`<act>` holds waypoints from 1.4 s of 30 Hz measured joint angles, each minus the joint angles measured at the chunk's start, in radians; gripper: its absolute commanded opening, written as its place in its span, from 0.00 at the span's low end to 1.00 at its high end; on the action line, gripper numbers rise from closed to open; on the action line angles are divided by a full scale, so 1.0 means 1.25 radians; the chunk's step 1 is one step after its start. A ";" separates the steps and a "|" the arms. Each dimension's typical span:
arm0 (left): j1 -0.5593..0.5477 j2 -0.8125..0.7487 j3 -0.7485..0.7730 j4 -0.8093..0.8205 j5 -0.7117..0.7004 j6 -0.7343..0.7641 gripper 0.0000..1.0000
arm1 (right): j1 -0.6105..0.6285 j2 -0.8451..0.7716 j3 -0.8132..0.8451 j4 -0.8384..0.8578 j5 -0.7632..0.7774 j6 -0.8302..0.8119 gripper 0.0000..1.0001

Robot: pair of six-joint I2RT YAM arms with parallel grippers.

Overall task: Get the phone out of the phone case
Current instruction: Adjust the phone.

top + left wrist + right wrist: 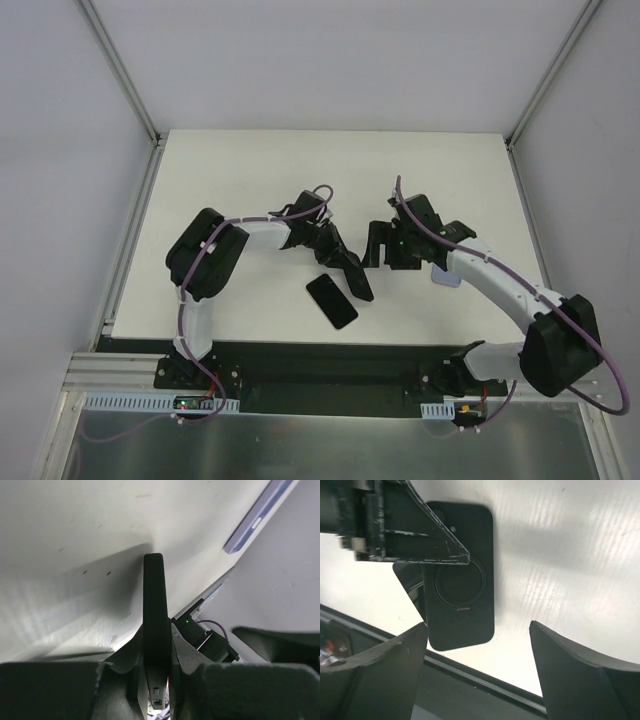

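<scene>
Near the front edge of the table (250, 180): the phone case (465, 605) and both tool heads are grouped here, between the two arms.
Phone case, appearance: black and thin. Its back face carries a round ring (460, 583) with a small tab under it.
Phone case (357, 283), position: held by the left gripper at the front middle of the table. Whether its lower edge touches the surface cannot be told.
Left gripper, state: clamped on the phone case. In the left wrist view the case stands edge-on between the two fingers (122, 657), one pressed against each face.
Left gripper, right wrist view: one finger lies across the upper left corner of the case back and covers that corner.
Right gripper (477, 630), state: jaws wide apart, with nothing between them. The case and bare table show beyond the two fingers (570, 665).
Right gripper, position: just beside the left gripper and apart from the case in the top view.
Phone (258, 519), appearance: lavender, with a pale button on its side.
Phone, position: lying flat on the table, outside the case and well apart from it, toward the right side.
Phone, top view: mostly hidden beneath the right arm (500, 285). Only a pale corner shows.
Shadow: a dark patch lies on the table beside the case in the right wrist view.
</scene>
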 measured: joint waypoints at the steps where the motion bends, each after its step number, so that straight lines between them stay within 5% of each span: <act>1: 0.002 -0.005 -0.008 -0.010 -0.004 -0.007 0.00 | 0.019 -0.020 0.009 -0.010 0.038 -0.007 0.81; 12: 0.005 -0.068 -0.035 -0.110 -0.066 -0.045 0.00 | 0.353 -0.107 0.051 -0.045 0.335 -0.151 0.76; 27: 0.010 -0.086 -0.035 -0.157 -0.092 -0.051 0.00 | 0.537 0.094 0.097 -0.067 0.593 -0.226 0.64; 33: 0.010 -0.096 -0.035 -0.157 -0.092 -0.052 0.00 | 0.543 0.143 0.131 -0.065 0.621 -0.224 0.45; 39: 0.013 -0.107 -0.035 -0.159 -0.097 -0.063 0.00 | 0.546 0.222 0.151 -0.071 0.648 -0.209 0.01; 42: 0.021 -0.108 -0.036 -0.176 -0.105 -0.079 0.00 | 0.548 0.240 0.168 -0.080 0.678 -0.197 0.01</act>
